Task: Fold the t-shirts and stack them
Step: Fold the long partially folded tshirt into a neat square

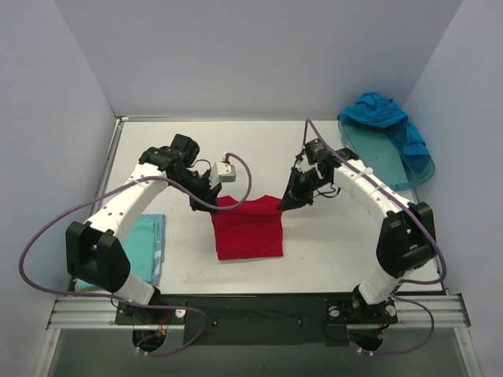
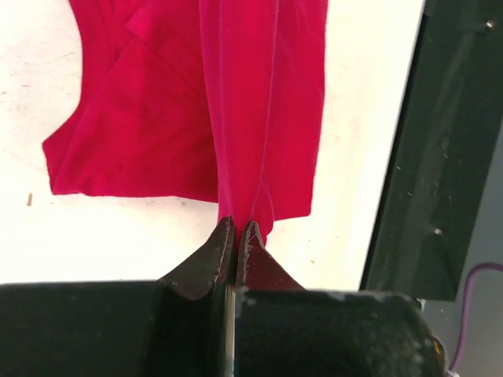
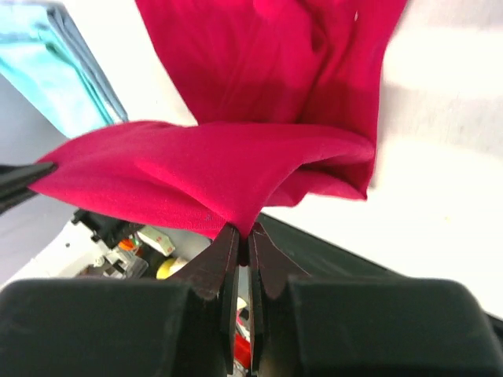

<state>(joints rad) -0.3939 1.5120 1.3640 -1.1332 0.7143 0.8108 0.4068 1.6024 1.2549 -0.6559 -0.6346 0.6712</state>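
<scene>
The table (image 1: pixel 330 243) runs under both arms, and its near edge is hidden behind the black base rail.

The red shirt (image 1: pixel 247 232) is stretched between the two sets of fingers. Its near edge is held up off the table, while its far part lies flat, beyond the raised edge. In the left wrist view the red shirt (image 2: pixel 157 133) is cut off at the top. In the right wrist view the red shirt (image 3: pixel 236 173) sags in a fold that hides the table below it.

The tray (image 1: pixel 385 161) sits beyond and to the right of the right fingers, well apart from them. The blue shirt (image 1: pixel 377 110) lies bunched on the tray's far end and covers that rim.

The aqua shirt (image 1: pixel 149 239) lies folded, nearer and to the left of the left fingers. The left arm partly hides it. In the right wrist view only a corner of the aqua shirt (image 3: pixel 47 63) shows.

The left gripper (image 1: pixel 216 196) pinches the red shirt's near left corner, jaws pressed together on the cloth (image 2: pixel 237 232). The right gripper (image 1: pixel 284 203) pinches the near right corner the same way, jaws closed on a peak of fabric (image 3: pixel 242 236).

Small coloured parts below the right fingers are too blurred to read.
</scene>
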